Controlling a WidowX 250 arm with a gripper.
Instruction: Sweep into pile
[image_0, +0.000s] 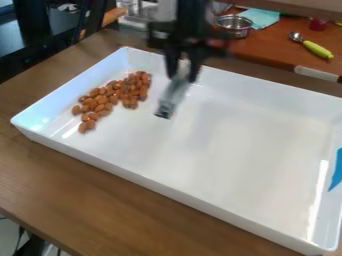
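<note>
My black gripper hangs over the back wall side of the white tray, left of the tray's middle. It is shut on a narrow grey tool, which tilts down and to the left and ends in a dark tip above or on the tray floor; contact cannot be told. Brown almonds lie in the tray's left part, in a band from near the back wall down toward the left corner. The tool is to the right of them, apart from them.
The white tray has raised walls and stands on a brown wooden table. A blue piece is at its right wall. Behind are a metal pot, a teal cloth and a green-handled spoon.
</note>
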